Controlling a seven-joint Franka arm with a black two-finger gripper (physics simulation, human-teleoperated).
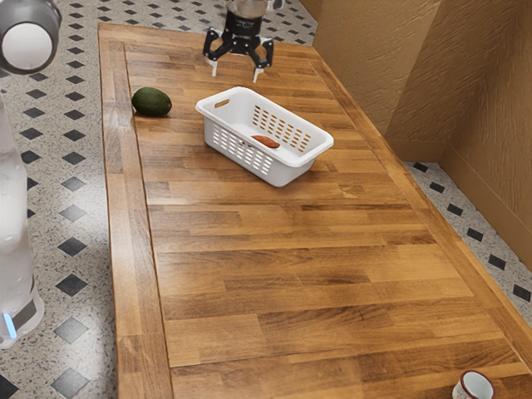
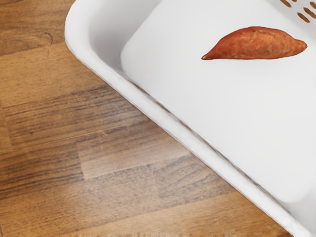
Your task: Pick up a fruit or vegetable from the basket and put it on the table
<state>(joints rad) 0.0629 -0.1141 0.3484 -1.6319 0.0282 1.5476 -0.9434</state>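
Observation:
My gripper (image 1: 237, 71) is open above the far part of the table (image 1: 274, 233), with nothing between its fingers. Below it and toward the exterior view's right stands the white basket (image 1: 284, 172). An orange-brown sweet potato (image 1: 266, 141) lies on the basket's floor. In the wrist view the same sweet potato (image 2: 259, 43) rests inside the basket (image 2: 163, 118), whose rim runs diagonally over the wood. A dark green avocado (image 1: 152, 101) lies on the table outside the basket, toward the exterior view's left.
A white cup with a dark red rim (image 1: 474, 386) stands at the table's near corner, at the exterior view's lower right. A textured brown wall (image 1: 391, 75) rises beyond the table's edge on the exterior view's right.

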